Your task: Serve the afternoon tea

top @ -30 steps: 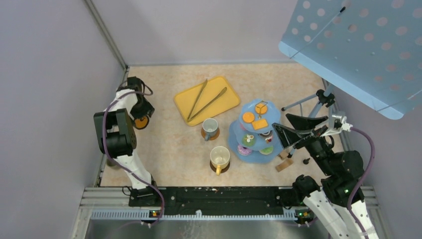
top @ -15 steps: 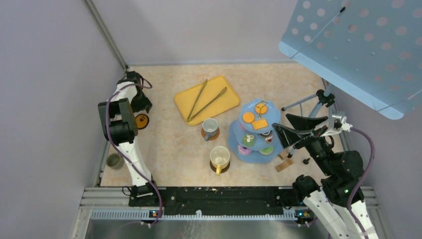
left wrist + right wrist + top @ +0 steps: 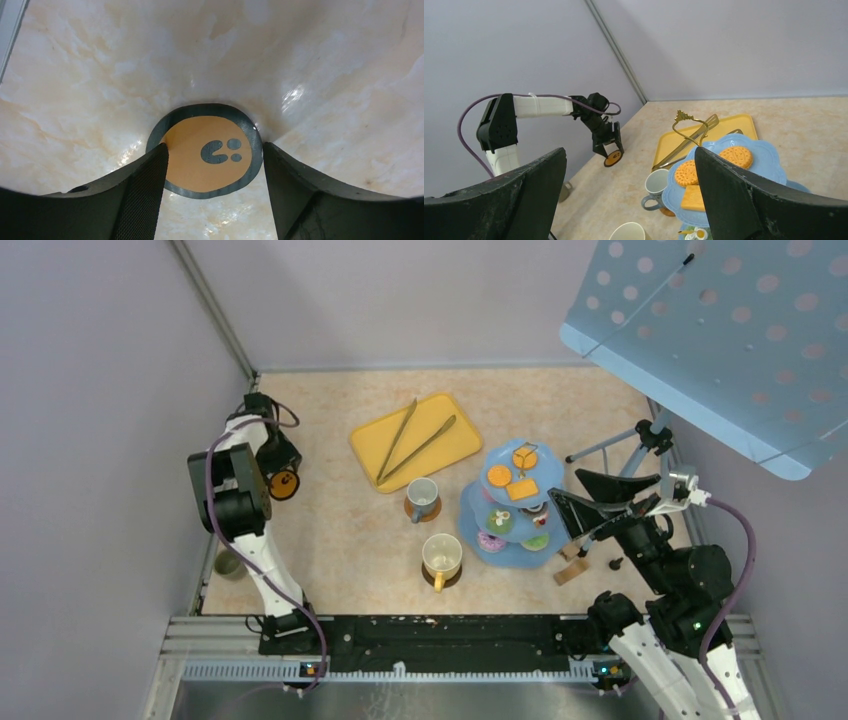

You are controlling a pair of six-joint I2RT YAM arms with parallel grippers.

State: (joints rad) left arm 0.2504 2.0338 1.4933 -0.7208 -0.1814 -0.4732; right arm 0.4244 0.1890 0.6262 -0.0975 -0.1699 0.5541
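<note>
**The coaster sits right between the left fingers**

We look at the left gripper (image 3: 214,150) first. It points down at the table (image 3: 325,60) near the left edge. Right under it lies a round orange coaster (image 3: 192,167) with a dark rim, flat on the table. The jaws stand apart, one on each side of the coaster. The left finger (image 3: 145,190) covers a bit of the coaster's edge, and the other finger is just beside the rim. We cannot tell if either one touches it, or if the coaster is clamped yet.

The coaster is round, so it has no long side. We think the fingers can close from any side. It is also thin and flat, so the fingers must be low at the table to catch its rim. That looks like the hard part.

From the top view, the coaster (image 3: 284,484) is well apart from the rest of the tea. The grey mug (image 3: 422,496) and the yellow mug (image 3: 441,555) stand in the middle, each on its own coaster. The blue stand (image 3: 470,520) with the treats is to their right.

The left arm is much the nearer one. The right gripper (image 3: 629,150) hangs in the air by the stand, on the far side from the coaster. Its jaws are wide apart and hold nothing.
</note>
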